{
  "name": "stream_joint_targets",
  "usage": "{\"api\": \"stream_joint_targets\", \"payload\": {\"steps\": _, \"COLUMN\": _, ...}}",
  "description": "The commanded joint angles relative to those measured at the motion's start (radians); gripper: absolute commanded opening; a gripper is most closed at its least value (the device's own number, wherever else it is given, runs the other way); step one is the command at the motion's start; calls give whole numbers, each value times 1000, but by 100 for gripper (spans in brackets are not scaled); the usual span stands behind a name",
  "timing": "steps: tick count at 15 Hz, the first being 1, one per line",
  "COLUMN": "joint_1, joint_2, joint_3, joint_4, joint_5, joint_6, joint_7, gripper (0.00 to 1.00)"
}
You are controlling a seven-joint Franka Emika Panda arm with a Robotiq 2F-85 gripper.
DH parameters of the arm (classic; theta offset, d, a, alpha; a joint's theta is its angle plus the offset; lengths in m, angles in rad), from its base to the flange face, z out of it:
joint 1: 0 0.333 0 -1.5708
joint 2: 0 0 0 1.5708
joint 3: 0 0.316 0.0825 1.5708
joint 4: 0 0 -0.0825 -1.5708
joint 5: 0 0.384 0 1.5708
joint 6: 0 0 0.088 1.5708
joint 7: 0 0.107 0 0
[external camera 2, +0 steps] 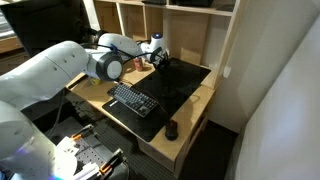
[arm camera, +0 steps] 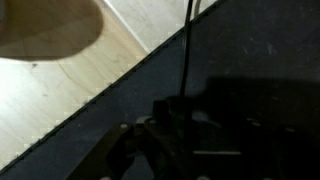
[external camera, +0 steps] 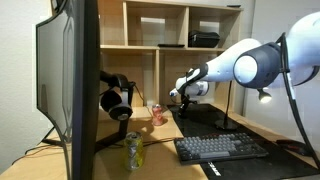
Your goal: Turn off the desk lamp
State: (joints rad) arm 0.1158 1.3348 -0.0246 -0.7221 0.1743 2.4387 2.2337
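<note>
Arm: white arm (external camera: 250,62) stretched level over a black desk mat (external camera 2: 185,85).
Claw: black gripper (external camera: 178,95) dipped; whether clenched or released could not be told.
Lamp: slim black gooseneck desk lamp (external camera: 264,96) shone.

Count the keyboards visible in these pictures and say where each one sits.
1. The keyboard lies on the dark desk mat, seen in both exterior views. The monitor blocks some of the view, so another could be concealed.
</note>
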Motion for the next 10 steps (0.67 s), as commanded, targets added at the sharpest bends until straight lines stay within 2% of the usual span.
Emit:
{"api": "stream_joint_targets", "payload": {"steps": 1, "joint_1": -8, "joint_2": 37, "joint_3": 14, "joint_4": 42, "joint_5": 12, "joint_6": 15, "joint_7": 1, "gripper": 30}}
{"api": "stream_joint_targets", "payload": {"steps": 2, "joint_1": -9, "joint_2": 39, "joint_3": 15, "joint_4": 45, "joint_5": 12, "joint_6": 15, "joint_7": 0, "gripper": 25}}
{"api": "stream_joint_targets", "payload": {"steps": 5, "joint_1": -11, "joint_2": 42, "joint_3": 13, "joint_4": 52, "joint_5": 10, "joint_6": 14, "joint_7": 2, "gripper": 2}}
{"api": "stream_joint_targets", "payload": {"steps": 6, "joint_1": -11, "joint_2": 43, "joint_3": 13, "joint_4": 54, "joint_5": 10, "joint_6": 15, "joint_7": 2, "gripper": 11}}
{"api": "stream_joint_targets", "payload": {"steps": 7, "joint_1": -9, "joint_2": 42, "joint_3": 8, "joint_4": 52, "joint_5": 6, "joint_6": 11, "joint_7": 5, "gripper": 44}}
{"api": "stream_joint_targets", "payload": {"steps": 8, "joint_1": -8, "joint_2": 41, "joint_3": 5, "joint_4": 51, "joint_5": 4, "joint_6": 9, "joint_7": 6, "gripper": 45}}
{"api": "stream_joint_targets", "payload": {"steps": 10, "joint_1": -6, "joint_2": 42, "joint_3": 4, "joint_4": 51, "joint_5": 3, "joint_6": 5, "joint_7": 8, "gripper": 57}}
